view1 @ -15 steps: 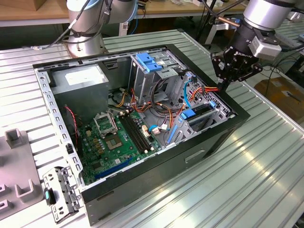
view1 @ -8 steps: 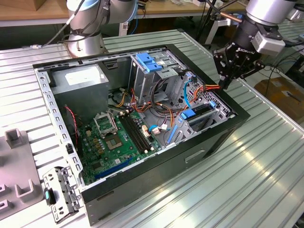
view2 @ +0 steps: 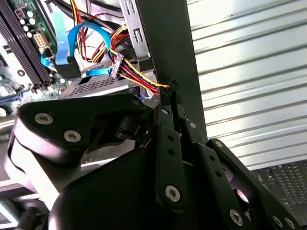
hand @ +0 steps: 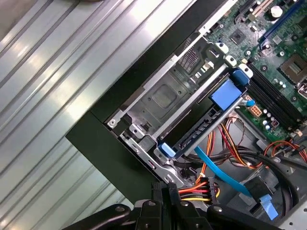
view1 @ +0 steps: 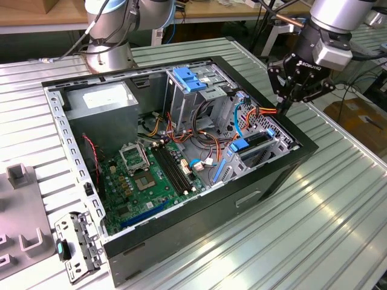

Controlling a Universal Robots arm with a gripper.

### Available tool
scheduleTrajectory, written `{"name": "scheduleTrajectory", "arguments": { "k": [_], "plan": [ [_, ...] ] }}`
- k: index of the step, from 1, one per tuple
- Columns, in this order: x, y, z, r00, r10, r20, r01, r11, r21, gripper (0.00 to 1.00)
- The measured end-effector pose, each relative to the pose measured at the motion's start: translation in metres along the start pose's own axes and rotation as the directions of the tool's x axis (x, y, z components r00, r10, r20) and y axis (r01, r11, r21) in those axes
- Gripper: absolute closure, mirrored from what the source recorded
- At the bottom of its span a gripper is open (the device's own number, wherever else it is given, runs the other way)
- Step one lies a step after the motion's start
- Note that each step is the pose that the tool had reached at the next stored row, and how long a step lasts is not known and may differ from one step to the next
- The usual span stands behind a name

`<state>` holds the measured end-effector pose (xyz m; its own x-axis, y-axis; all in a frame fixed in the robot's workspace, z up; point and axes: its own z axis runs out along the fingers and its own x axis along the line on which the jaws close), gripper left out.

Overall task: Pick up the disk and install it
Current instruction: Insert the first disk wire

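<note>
Disk (hand: 199,132): stood on edge in the metal drive cage (hand: 163,96), blue rail (hand: 165,149) showing, at the computer case's (view1: 211,211) corner. Sat just beside the clenched gripper (hand: 168,189), fingertips (view2: 165,103) together at the red-and-yellow wires (view2: 139,76) by the case wall. Had the motherboard (view1: 151,175) and grey power supply (view1: 100,99) well beyond.

The case (view1: 199,235) lies open on the surface (view1: 338,205). Inside it, the board (view1: 151,175) sits toward the exterior view's left, with the power supply (view1: 100,99) behind it. The drive cage (view1: 199,99) stands at the back middle, with a bracket (view1: 190,78) on top. The gripper (view1: 282,109) hangs at the case's wall on the exterior view's right, just beside the cables (view1: 266,112). A metal plate (view1: 75,244) lies on the surface, left of the case.
</note>
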<state>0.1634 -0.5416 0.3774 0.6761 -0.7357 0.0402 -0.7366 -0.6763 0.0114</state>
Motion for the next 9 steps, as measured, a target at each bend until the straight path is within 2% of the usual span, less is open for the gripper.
{"name": "scheduleTrajectory", "arguments": {
  "k": [1, 6, 8, 9],
  "plan": [
    [0.0000, 0.0000, 0.0000, 0.9999, 0.013, 0.0001, -0.013, 0.9999, -0.0006, 0.84],
    [0.0000, 0.0000, 0.0001, 0.9999, 0.015, 0.0002, -0.015, 0.9999, -0.0006, 0.84],
    [0.0000, 0.0000, 0.0001, 0.9997, 0.025, 0.0003, -0.025, 0.9997, -0.0010, 0.84],
    [0.0000, 0.0000, 0.0001, 0.9991, 0.042, 0.0005, -0.042, 0.9991, -0.0016, 0.84]
  ]
}}
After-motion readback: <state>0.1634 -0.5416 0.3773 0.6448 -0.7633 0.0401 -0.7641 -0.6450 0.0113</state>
